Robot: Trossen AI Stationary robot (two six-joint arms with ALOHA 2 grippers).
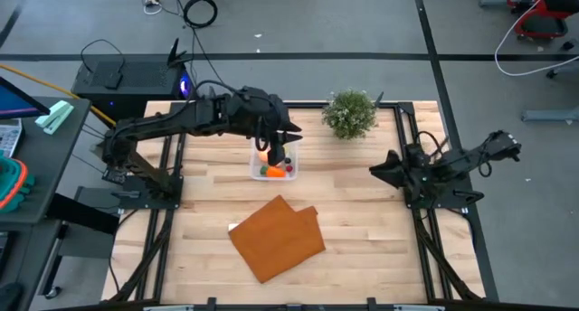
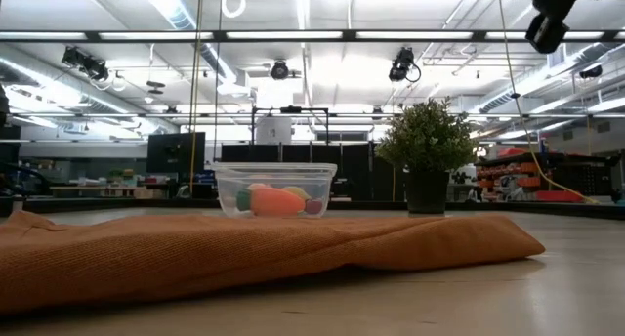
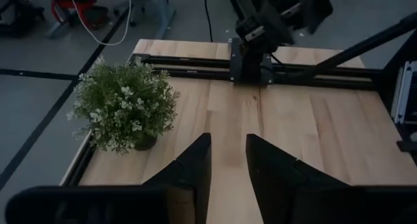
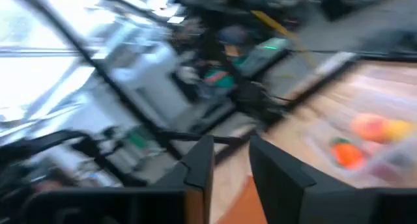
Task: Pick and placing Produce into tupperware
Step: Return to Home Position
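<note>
The clear tupperware (image 1: 274,163) stands on the wooden table near its far middle. Inside lie pieces of produce (image 1: 273,172): orange, red and green ones. The low view shows the tupperware (image 2: 275,188) with an orange piece (image 2: 277,201) on its floor. My left gripper (image 1: 291,133) hangs above the tupperware's far right corner, pointing toward the table's right side. Its fingers (image 3: 228,152) are open by a narrow gap with nothing between them. My right gripper (image 1: 375,171) is drawn back at the table's right side, open and empty (image 4: 231,155). Its blurred wrist view shows peach, yellow and orange produce (image 4: 371,127).
A folded orange-brown mat (image 1: 279,237) lies on the near middle of the table and fills the low view's foreground (image 2: 244,248). A bushy green potted plant (image 1: 350,114) stands at the far right of the tupperware. Bare wood (image 1: 362,212) lies between mat and right arm.
</note>
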